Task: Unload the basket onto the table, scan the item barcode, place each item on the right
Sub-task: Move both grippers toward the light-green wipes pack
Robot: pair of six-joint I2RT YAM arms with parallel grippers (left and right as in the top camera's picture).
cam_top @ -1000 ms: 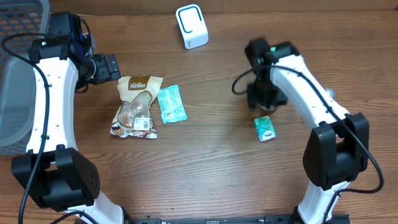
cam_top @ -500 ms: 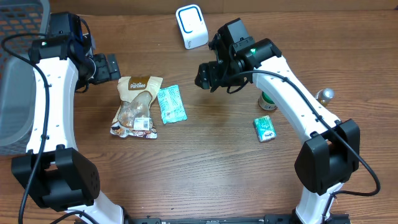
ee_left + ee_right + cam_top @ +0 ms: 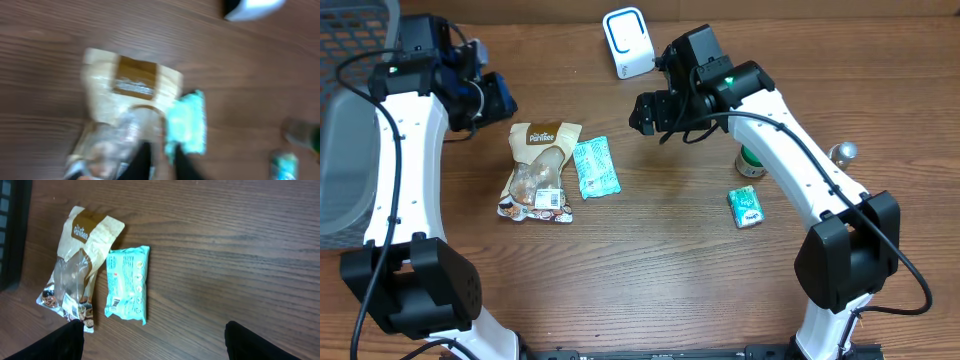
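left pincer (image 3: 500, 95) shifted, right pincer (image 3: 152, 342) spread wide — teal packet (image 3: 127, 284) ahead, apart

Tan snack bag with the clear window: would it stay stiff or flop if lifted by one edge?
Probably floppy: the tan snack bag looks like thin, crinkled film lying flat on the table. Likely light too, and the loose pieces visible through its window might shift when tilted.
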